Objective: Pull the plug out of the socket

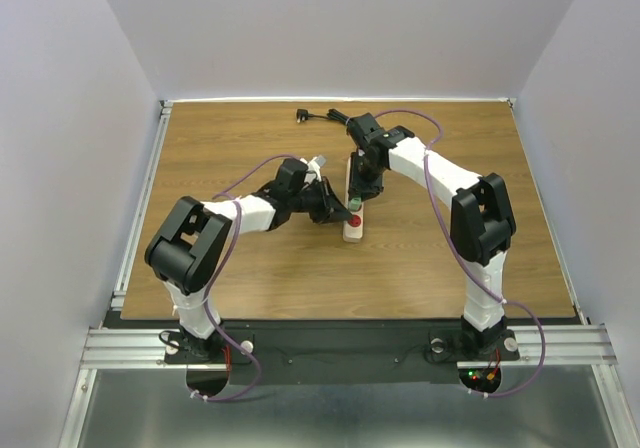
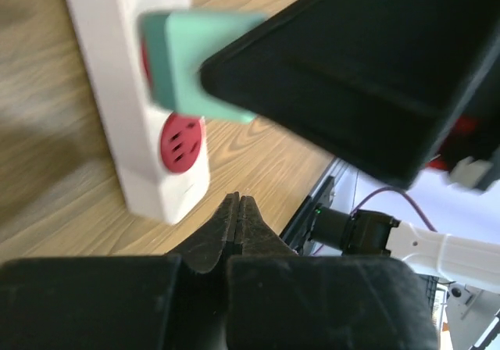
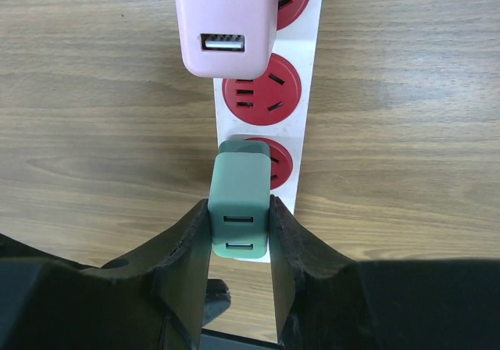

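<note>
We judge the pull about halfway: the right gripper [image 3: 240,213] is clamped on the green plug [image 3: 240,198], one finger against each side, and that plug sits over a red outlet of the socket [image 3: 262,92], so we cannot tell whether its pins are out (no gap shows from the wrist). Left to do, as we read it, is lifting the plug clear. Just ahead of those fingertips lies a free outlet, and beyond it a pink plug [image 3: 225,22]. The left gripper [image 2: 238,217] has its fingers pressed together on nothing, its tips just short of the socket's near end. Under both lies a wood-grain table [image 1: 250,278]; pale walls [image 1: 340,28] close in on three sides
</note>
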Controlling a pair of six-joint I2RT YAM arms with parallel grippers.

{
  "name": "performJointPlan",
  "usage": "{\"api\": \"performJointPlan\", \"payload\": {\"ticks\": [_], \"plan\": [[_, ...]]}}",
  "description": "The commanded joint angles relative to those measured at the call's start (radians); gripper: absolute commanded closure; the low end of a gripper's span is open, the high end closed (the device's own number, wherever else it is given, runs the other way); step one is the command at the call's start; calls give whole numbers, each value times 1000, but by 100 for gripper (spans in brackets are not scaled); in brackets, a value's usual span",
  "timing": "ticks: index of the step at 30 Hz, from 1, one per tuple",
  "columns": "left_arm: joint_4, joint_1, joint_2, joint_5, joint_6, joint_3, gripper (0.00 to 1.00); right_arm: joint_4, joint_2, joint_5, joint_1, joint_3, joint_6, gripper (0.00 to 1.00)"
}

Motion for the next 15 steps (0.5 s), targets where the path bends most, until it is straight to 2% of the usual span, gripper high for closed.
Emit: {"api": "performJointPlan", "payload": {"ticks": [1, 7, 15], "plan": [[39, -11, 37, 12, -14, 59, 100, 26, -14, -34, 5, 14, -5, 100], [39, -37, 163, 6, 0, 122, 100, 35, -27, -51, 5, 2, 3, 100], [79, -33, 350, -55, 32, 55, 100, 38, -54, -69, 6, 40, 9, 100]]}}
